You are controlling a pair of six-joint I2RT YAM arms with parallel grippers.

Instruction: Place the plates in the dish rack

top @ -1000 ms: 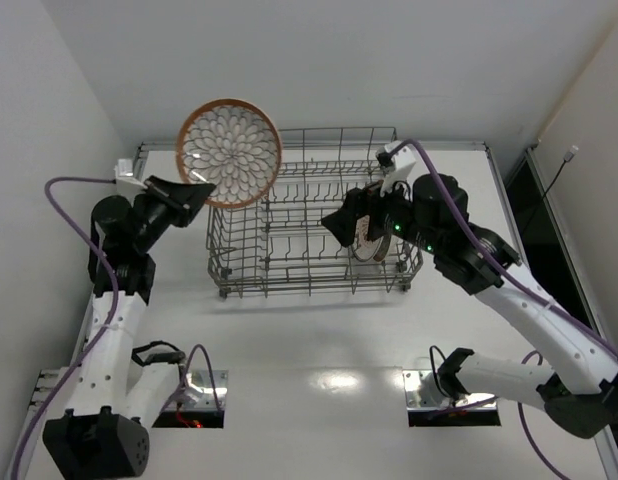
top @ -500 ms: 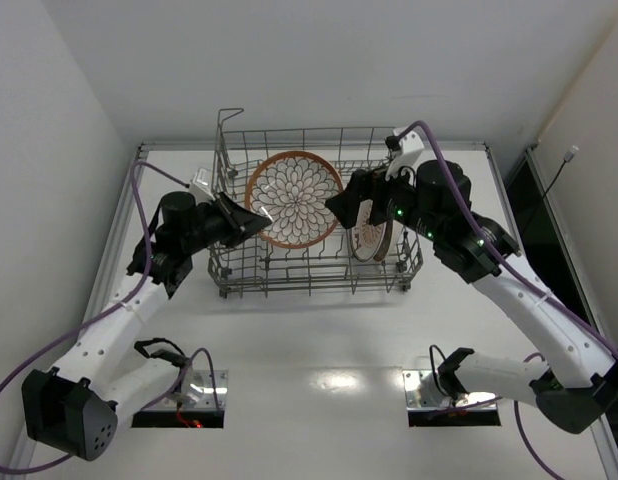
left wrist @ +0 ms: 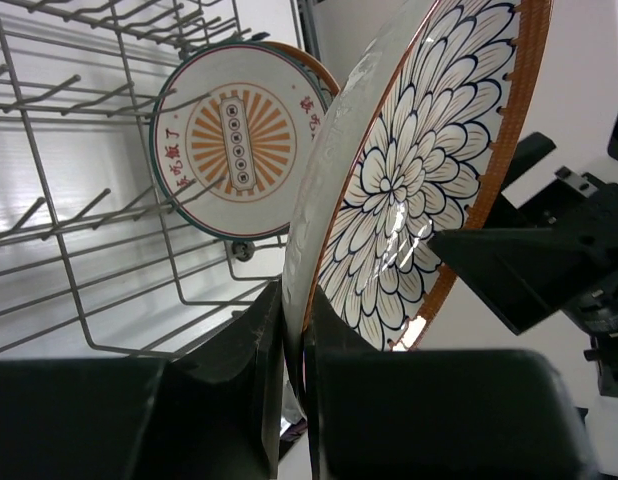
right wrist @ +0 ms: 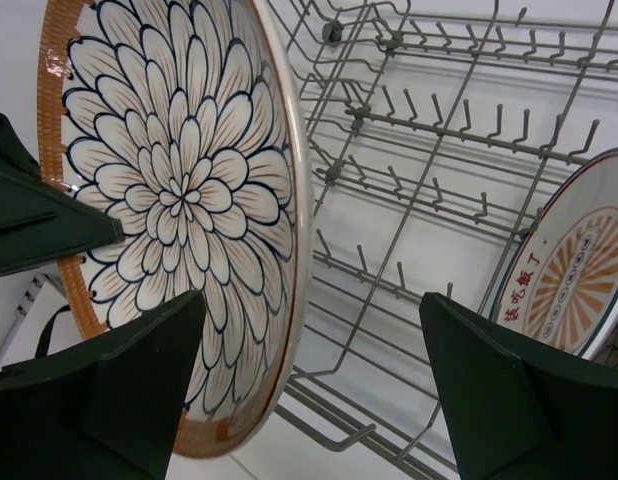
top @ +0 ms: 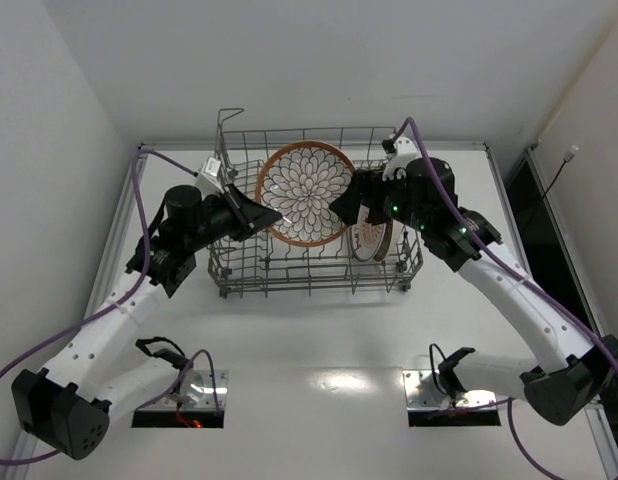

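My left gripper (top: 272,217) is shut on the lower left rim of a petal-patterned plate (top: 307,195). It holds the plate tilted above the middle of the grey wire dish rack (top: 289,272). In the left wrist view the fingers (left wrist: 264,340) pinch the rim of this plate (left wrist: 419,180). My right gripper (top: 349,204) is open at the plate's right edge. In the right wrist view (right wrist: 314,370) that rim (right wrist: 179,200) lies between the spread fingers. A medallion plate (top: 373,238) (left wrist: 234,150) (right wrist: 569,280) stands upright in the rack's right end. An orange rim shows just behind it.
The rack stands on a white table (top: 319,340) between white walls. Rows of upright tines (right wrist: 429,180) fill the rack's floor. A tall wire handle (top: 227,130) rises at its back left corner. Both arm bases (top: 189,390) are at the near edge.
My left arm swung the petal plate from high left of the rack to above its middle. My right gripper moved only a little and is now at the petal plate's right rim.
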